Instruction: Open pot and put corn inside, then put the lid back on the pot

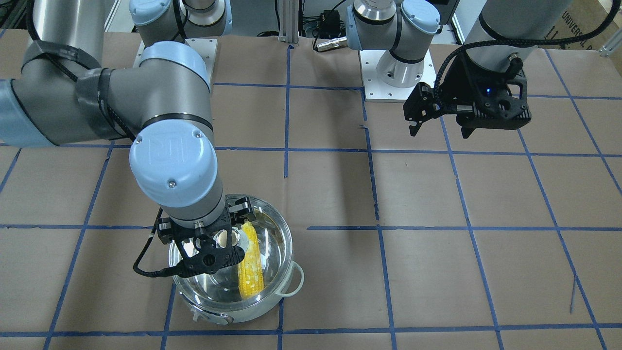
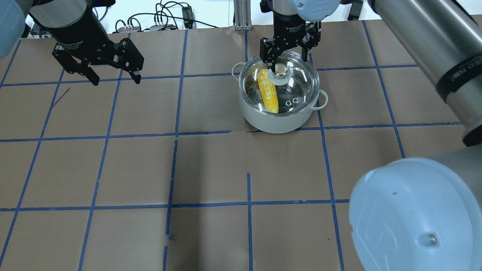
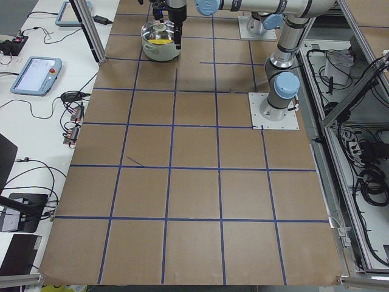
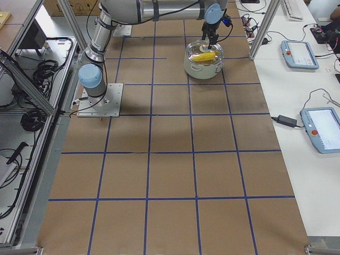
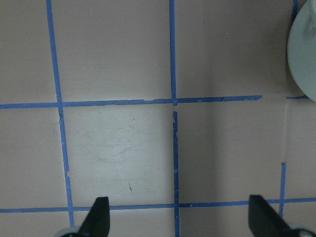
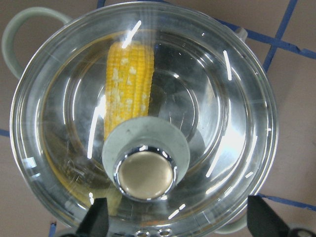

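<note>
Right gripper [image 6: 178,219]: the wrist camera shows both fingertips at the bottom corners of the view, spread wide. The knob [image 6: 144,174] sits between them with a clear gap on each side, so there is no contact and I have nothing in the grip. The gripper hangs directly above the pot, pointing down at the knob.

Lid [image 6: 217,123]: it sits on the pot [image 2: 278,122] and its glass covers the whole rim. I cannot confirm from these views that it is seated all the way round.

Corn [image 6: 129,84]: inside the pot, lying flat under the glass, just beside the knob on the robot's left side. Its near end is hidden under the lid's pale collar [image 6: 118,143]. One looped handle [image 6: 29,29] shows at the pot's edge in the wrist view.

Left gripper [image 2: 116,79]: jaws wide, empty, hovering over bare table [image 2: 211,169], well apart from the pot. Its wrist camera sees brown paper and blue tape lines [image 5: 173,101]. A pale curved edge at the right border of that view may be the pot, but I cannot tell.
</note>
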Available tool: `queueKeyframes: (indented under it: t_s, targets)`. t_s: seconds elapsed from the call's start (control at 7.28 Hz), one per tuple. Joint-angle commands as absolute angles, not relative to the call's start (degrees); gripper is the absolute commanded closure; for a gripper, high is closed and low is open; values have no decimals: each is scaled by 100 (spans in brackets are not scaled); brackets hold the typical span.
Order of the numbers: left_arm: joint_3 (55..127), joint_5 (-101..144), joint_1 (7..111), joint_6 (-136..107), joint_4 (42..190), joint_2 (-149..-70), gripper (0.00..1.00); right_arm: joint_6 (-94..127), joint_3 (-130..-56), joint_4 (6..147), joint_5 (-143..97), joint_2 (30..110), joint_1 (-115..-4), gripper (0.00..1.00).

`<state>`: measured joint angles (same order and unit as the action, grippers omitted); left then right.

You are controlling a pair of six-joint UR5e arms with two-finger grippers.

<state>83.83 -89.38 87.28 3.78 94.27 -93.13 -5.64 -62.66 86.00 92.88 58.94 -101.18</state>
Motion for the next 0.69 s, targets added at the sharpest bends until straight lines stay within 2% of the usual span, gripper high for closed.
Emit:
queueKeyframes:
  t_s: [0.0, 0.41, 0.55]
  targets:
    - [8446, -8947, 8728, 387, 9413, -9272, 0, -633, -6694, 8106, 9290, 6692, -10020, 4]
    - [8446, -8947, 8728, 395, 9413, -9272, 0, -712, -7994, 8499, 9211, 8090, -9372, 1]
    - [8455, -8991, 8728, 413, 9413, -9264, 0, -738, -8311, 8725, 9211, 8338, -9099, 1]
